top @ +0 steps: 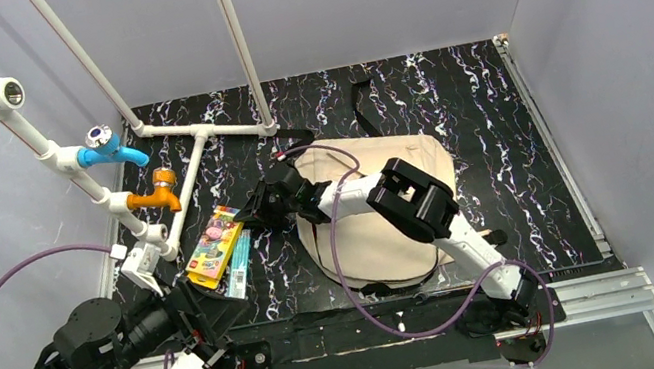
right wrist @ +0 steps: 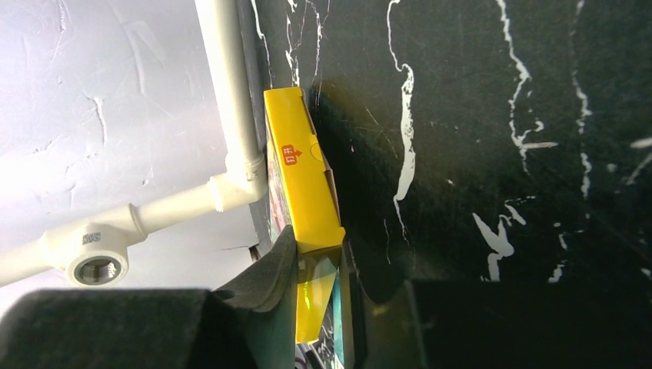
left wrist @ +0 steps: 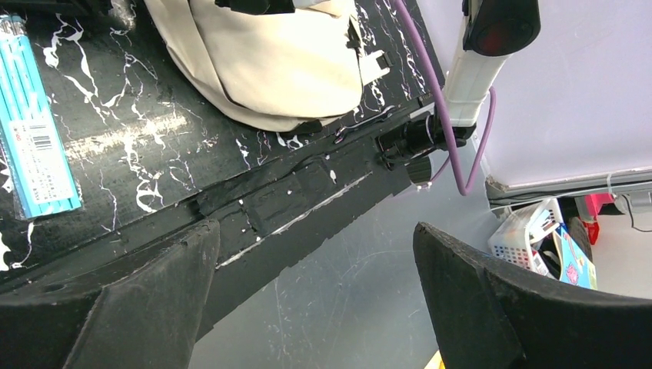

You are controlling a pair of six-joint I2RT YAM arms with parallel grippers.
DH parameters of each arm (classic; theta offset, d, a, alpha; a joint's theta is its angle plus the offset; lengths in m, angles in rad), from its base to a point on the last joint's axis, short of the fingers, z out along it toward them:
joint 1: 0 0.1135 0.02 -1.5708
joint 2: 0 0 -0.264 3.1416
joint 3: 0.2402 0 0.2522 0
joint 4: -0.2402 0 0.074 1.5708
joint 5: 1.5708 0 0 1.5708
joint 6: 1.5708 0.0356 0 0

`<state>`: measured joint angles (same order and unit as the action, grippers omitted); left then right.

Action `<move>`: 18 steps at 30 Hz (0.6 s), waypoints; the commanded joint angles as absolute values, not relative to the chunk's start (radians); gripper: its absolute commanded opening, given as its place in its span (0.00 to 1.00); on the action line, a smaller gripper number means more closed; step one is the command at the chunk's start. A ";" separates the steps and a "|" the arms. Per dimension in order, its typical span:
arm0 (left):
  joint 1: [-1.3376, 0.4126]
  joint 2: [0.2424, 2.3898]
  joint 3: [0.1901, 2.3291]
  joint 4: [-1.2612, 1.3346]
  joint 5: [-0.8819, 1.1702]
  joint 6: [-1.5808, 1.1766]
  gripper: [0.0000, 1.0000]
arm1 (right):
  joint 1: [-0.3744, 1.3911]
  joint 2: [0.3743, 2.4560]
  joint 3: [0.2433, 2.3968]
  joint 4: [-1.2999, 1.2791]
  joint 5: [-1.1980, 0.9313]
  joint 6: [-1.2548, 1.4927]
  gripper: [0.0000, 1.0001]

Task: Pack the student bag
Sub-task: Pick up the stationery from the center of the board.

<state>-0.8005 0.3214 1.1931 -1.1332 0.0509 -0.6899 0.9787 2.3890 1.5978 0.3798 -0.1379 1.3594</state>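
Two arms share the work of packing, and only one is busy. The right tool [right wrist: 338, 270] stretches over to the left edge of the black white-veined table [top: 499, 144], where its pads pinch the thin far end of a flat yellow cardboard box [top: 212, 247]. In the right wrist view one pad presses the box's printed face and the other sits on the table side, so the tool appears closed on the box, a hold by the narrow edge that would let it tip the box up off the surface. A white plastic pipe frame [right wrist: 231, 92] stands just beside the box, leaving little room for a grasp from the left.

The large beige fabric student bag [top: 381, 226] lies flat in the middle of the table, toward the near edge and directly under the right arm, close enough for a short carry. Whether its opening is unzipped cannot be told, as the arm covers that part.

A light-blue pack of pencils [left wrist: 34, 138] lies just beside the box on its near side, apparently next in line. The left tool [left wrist: 315, 246] hangs with its jaws spread wide and nothing between them over the near edge by the near-left corner, out of the other arm's way.
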 commanded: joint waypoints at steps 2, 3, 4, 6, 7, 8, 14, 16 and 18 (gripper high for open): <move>-0.797 0.330 1.174 -1.144 0.016 -0.738 0.96 | 0.953 2.348 1.552 0.482 -0.173 1.369 0.16; -0.797 0.331 1.172 -1.142 0.014 -0.749 0.96 | 0.948 2.333 1.547 0.502 -0.191 1.375 0.14; -0.797 0.333 1.165 -1.139 0.014 -0.758 0.96 | 0.942 2.312 1.540 0.515 -0.207 1.382 0.12; -0.797 0.335 1.152 -1.126 -0.024 -0.778 0.97 | 0.930 2.266 1.515 0.536 -0.234 1.402 0.10; -0.797 0.337 1.145 -1.116 -0.032 -0.790 0.97 | 0.923 2.239 1.491 0.564 -0.248 1.424 0.08; -0.798 0.341 1.137 -1.104 -0.039 -0.805 0.97 | 0.913 2.211 1.461 0.600 -0.270 1.447 0.07; -0.798 0.376 1.064 -0.964 -0.063 -0.933 0.96 | 0.843 2.006 1.262 0.699 -0.395 1.493 0.02; -0.798 0.380 1.030 -0.912 -0.099 -1.009 0.96 | 0.805 1.930 1.150 0.737 -0.433 1.513 0.01; -0.798 0.383 0.997 -0.859 -0.146 -1.093 0.96 | 0.758 1.850 1.033 0.815 -0.463 1.558 0.01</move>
<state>-0.8005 0.3531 1.0454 -0.9833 -0.0498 -0.9245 0.8288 2.0151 1.1885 0.6064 -0.3466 1.4700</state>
